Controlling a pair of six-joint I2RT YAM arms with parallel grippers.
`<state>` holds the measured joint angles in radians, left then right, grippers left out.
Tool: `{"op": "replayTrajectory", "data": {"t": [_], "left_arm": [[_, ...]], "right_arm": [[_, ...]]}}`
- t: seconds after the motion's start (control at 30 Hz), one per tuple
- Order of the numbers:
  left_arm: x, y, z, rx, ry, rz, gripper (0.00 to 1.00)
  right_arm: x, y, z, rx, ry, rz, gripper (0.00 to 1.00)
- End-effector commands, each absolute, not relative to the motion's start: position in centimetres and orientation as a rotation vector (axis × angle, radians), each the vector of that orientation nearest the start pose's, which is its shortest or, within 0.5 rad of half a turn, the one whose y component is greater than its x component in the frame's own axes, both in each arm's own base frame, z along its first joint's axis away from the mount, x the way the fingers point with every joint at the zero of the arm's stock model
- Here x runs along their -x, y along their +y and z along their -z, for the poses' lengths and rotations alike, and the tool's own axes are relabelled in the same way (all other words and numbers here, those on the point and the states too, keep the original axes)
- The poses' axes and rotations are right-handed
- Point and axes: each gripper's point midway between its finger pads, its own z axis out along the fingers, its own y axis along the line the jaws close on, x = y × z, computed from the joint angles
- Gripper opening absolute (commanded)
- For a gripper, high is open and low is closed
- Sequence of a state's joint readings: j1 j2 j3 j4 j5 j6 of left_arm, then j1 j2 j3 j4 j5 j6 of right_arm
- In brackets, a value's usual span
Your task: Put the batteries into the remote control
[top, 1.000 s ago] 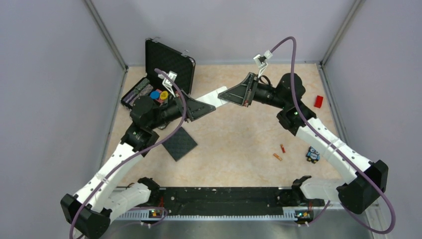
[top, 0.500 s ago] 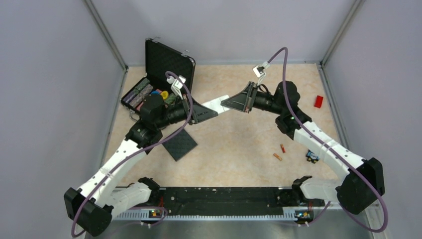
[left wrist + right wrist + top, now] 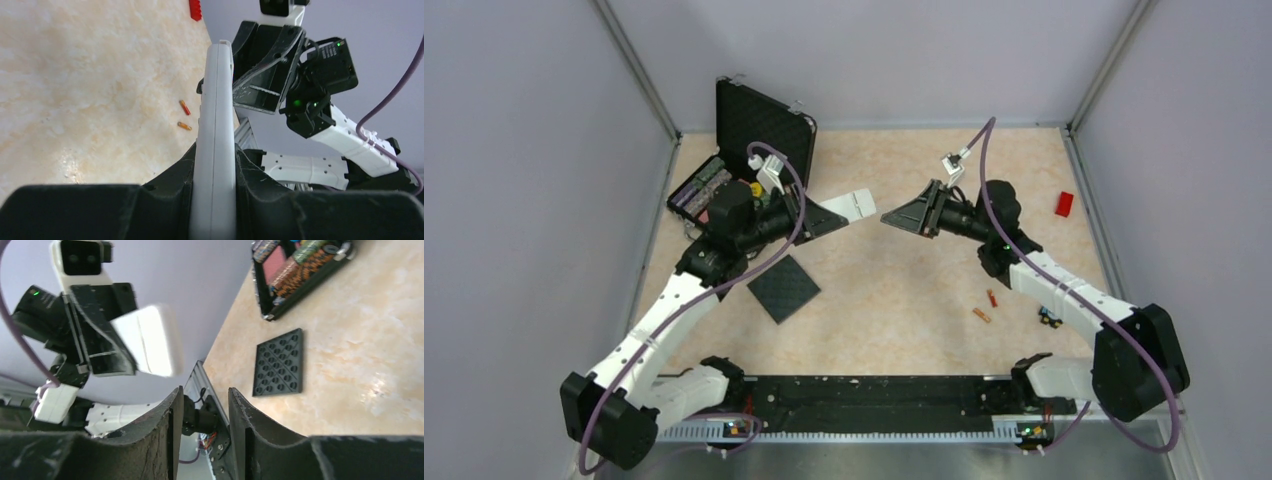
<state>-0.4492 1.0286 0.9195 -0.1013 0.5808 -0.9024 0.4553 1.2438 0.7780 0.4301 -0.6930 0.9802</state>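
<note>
My left pincer is pressed tight on the remote control, pinching it by its broad faces. It holds the remote up off the table, and seen from above the remote pokes out toward 2 o'clock. My right pincer is spread a little and has nothing in it. It hangs in the air at 3 o'clock from the remote's far end, near it but not touching. The batteries lie side by side on the table, well apart from both pincers, at 5 o'clock from my right one. I think I am at the step of opening the battery cover, because no battery is in the remote yet. Next my right pincer needs to go back to the remote's far end and work on its cover. I cannot tell if the battery slot is open.
</note>
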Motion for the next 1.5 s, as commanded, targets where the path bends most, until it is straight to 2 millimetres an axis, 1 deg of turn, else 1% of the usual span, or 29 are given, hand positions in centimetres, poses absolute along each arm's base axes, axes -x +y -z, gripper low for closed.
{"op": "replayTrajectory", "data": {"t": [0.0, 0.07, 0.13, 0.17, 0.27, 0.37, 0.4, 0.47, 0.53, 0.57, 0.6, 0.67, 0.77, 0.9, 1.0, 1.1, 1.13, 1.27, 1.3, 1.37, 1.43, 1.47], "left_arm": [[-25.6, -24.7, -33.1, -0.025, 1.897, 1.412, 0.00], [-25.8, -24.8, -32.7, -0.020, 1.909, 1.414, 0.00], [-26.1, -24.9, -32.1, -0.013, 1.928, 1.410, 0.00], [-26.3, -25.0, -31.6, -0.009, 1.943, 1.406, 0.00], [-27.2, -24.9, -29.6, 0.023, 2.006, 1.350, 0.00], [-27.7, -24.7, -28.0, 0.033, 2.051, 1.295, 0.00], [-27.8, -24.6, -27.6, 0.035, 2.059, 1.283, 0.00], [-27.9, -24.6, -27.0, 0.030, 2.079, 1.271, 0.00], [-27.8, -24.8, -26.6, 0.015, 2.102, 1.275, 0.00], [-27.7, -24.9, -26.4, 0.007, 2.116, 1.280, 0.00], [-27.6, -25.0, -26.2, -0.001, 2.131, 1.286, 0.00], [-27.3, -25.4, -25.7, -0.015, 2.163, 1.315, 0.00], [-26.9, -26.2, -25.4, -0.043, 2.199, 1.379, 0.00], [-27.0, -26.9, -25.0, -0.055, 2.229, 1.430, 0.00], [-27.3, -27.0, -24.5, -0.048, 2.250, 1.417, 0.00], [-27.6, -27.1, -24.0, -0.045, 2.267, 1.416, 0.00], [-27.6, -27.1, -23.7, -0.039, 2.275, 1.409, 0.00], [-28.2, -26.8, -22.6, -0.019, 2.308, 1.353, 0.00], [-28.4, -26.7, -22.5, -0.017, 2.313, 1.335, 0.00], [-28.8, -26.3, -22.0, -0.002, 2.325, 1.288, 0.00], [-29.3, -25.9, -21.3, 0.009, 2.339, 1.228, 0.00], [-29.6, -25.6, -20.8, 0.025, 2.349, 1.188, 0.00]], "right_arm": [[-28.3, 28.0, -26.9, 0.093, 1.851, -1.576, 0.38], [-28.6, 28.1, -26.7, 0.083, 1.853, -1.578, 0.38], [-28.8, 28.3, -26.6, 0.082, 1.853, -1.585, 0.31], [-29.0, 28.3, -26.4, 0.079, 1.857, -1.584, 0.25], [-29.4, 28.3, -25.9, 0.057, 1.872, -1.573, 0.17], [-29.7, 28.2, -25.3, 0.046, 1.891, -1.540, 0.16], [-29.9, 28.1, -25.1, 0.041, 1.898, -1.523, 0.20], [-30.0, 27.9, -24.8, 0.054, 1.901, -1.491, 0.37], [-30.2, 27.9, -24.8, 0.084, 1.888, -1.469, 0.60], [-30.3, 27.9, -24.8, 0.103, 1.878, -1.455, 0.67], [-30.5, 27.9, -24.7, 0.110, 1.877, -1.437, 0.74], [-31.0, 27.9, -24.4, 0.130, 1.875, -1.407, 0.84], [-31.5, 28.7, -23.6, 0.177, 1.890, -1.412, 0.87], [-31.9, 30.1, -21.5, 0.213, 1.941, -1.461, 0.87], [-32.0, 30.5, -20.8, 0.210, 1.947, -1.484, 0.85], [-32.1, 30.7, -20.2, 0.199, 1.966, -1.503, 0.79], [-32.1, 30.9, -20.2, 0.201, 1.968, -1.518, 0.75], [-31.6, 31.3, -19.5, 0.178, 1.996, -1.593, 0.55], [-31.5, 31.3, -19.3, 0.169, 2.005, -1.604, 0.51], [-31.4, 31.3, -18.7, 0.154, 2.033, -1.603, 0.42], [-31.5, 31.1, -18.2, 0.140, 2.054, -1.581, 0.36], [-31.6, 31.0, -18.0, 0.131, 2.063, -1.564, 0.32]]}}
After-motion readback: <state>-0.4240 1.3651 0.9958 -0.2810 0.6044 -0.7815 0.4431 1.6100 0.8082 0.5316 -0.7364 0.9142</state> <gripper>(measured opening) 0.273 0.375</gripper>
